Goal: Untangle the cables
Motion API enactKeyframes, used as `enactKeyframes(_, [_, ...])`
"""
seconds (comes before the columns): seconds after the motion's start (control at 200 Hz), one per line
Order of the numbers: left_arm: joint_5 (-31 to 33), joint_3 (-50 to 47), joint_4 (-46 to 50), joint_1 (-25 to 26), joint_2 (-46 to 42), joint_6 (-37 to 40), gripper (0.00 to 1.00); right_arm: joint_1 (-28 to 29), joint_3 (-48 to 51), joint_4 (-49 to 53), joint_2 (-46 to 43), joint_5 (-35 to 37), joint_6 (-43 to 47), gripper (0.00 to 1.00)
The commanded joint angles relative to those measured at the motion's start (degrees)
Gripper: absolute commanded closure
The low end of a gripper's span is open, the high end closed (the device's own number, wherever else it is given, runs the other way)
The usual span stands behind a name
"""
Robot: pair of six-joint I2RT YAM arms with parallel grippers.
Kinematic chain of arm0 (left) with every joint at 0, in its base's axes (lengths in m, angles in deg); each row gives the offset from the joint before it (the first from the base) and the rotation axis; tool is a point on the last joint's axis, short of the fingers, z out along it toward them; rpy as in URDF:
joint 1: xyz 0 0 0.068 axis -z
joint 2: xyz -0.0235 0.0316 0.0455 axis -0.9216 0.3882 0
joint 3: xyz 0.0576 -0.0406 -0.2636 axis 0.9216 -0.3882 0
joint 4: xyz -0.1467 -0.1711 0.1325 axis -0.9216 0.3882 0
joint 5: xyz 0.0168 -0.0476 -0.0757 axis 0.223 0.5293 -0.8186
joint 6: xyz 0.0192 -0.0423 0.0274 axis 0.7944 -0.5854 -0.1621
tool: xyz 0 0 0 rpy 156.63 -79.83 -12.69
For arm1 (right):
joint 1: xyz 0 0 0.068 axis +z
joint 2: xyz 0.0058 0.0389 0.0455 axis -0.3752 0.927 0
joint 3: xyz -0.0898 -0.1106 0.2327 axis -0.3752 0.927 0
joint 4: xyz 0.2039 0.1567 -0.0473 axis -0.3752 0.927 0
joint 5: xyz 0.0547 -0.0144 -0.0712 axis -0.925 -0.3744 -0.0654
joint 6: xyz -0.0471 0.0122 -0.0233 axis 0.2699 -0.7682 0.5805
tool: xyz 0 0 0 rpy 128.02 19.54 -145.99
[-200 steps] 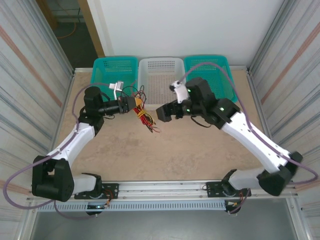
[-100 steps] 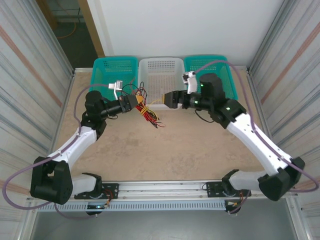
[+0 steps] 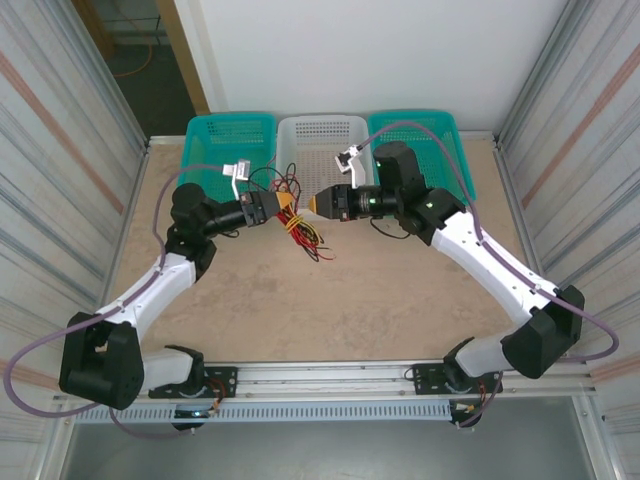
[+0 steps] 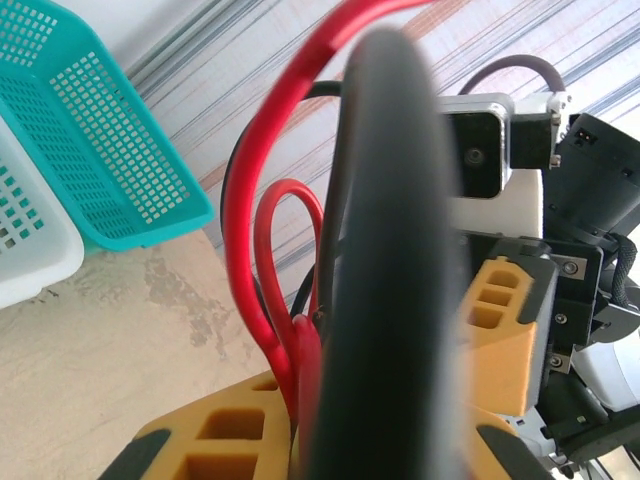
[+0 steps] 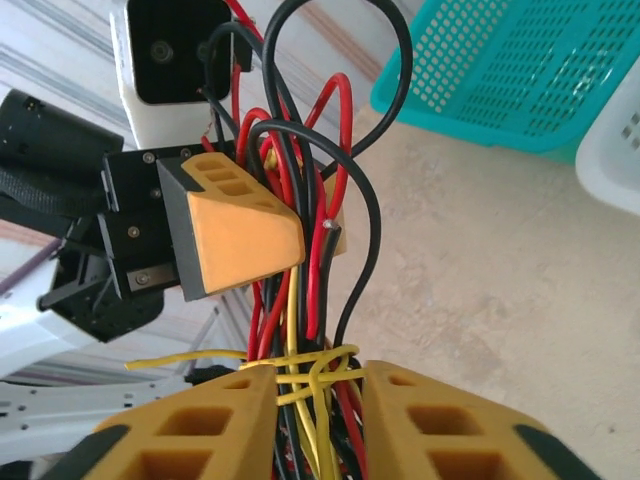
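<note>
The near half of the beige worktop (image 3: 330, 310) lies bare between the left arm (image 3: 148, 287) and the right arm (image 3: 492, 266): open passage. Along the far edge, a teal plastic mesh basket (image 3: 228, 140), a white plastic mesh basket (image 3: 322, 140) and a second teal mesh basket (image 3: 425, 135) stand side by side. Corrugated metal walls (image 3: 60, 150) bound both flanks. The left end effector (image 3: 289, 206) and right end effector (image 3: 320, 203) face tip to tip; thin red, black and yellow cables (image 3: 300, 226) hang from the left one.

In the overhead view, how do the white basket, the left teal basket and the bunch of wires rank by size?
Largest: left teal basket and white basket, alike, so unranked.
Smallest: cables, clearly.
</note>
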Motion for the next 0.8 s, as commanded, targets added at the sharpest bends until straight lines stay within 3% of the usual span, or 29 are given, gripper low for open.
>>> enactKeyframes(0.0, [-1.8,1.6,-2.3,0.2,-0.5,0.9,1.0,0.2,-1.6,-0.8,0.0,-2.0,0.1,0.81])
enactKeyframes(0.165, [-2.6,2.5,-1.2,0.2,-0.1,1.7,1.0,-0.2,-1.9,-0.8,-0.4,-3.3,0.6,1.0])
enactKeyframes(0.386, [-5.0,3.0,-3.9,0.3,-0.1,1.0,1.0,-3.6,-3.8,1.5,-0.7,-4.6,1.8,1.0])
enactKeyframes(0.596, [-9.0,7.2,-5.7,4.9,1.4,0.1,1.0,-8.6,-5.4,1.3,-1.5,-3.3,6.3,1.0])
enactKeyframes(0.747, [-11.0,11.6,-5.2,10.2,2.7,0.6,1.0,-15.2,-10.3,0.9,4.7,-12.3,-0.7,1.0])
enactKeyframes(0.797, [-10.1,12.8,-5.7,11.4,2.6,0.4,1.0,-16.5,-8.9,-4.0,5.8,-14.7,-3.5,1.0])
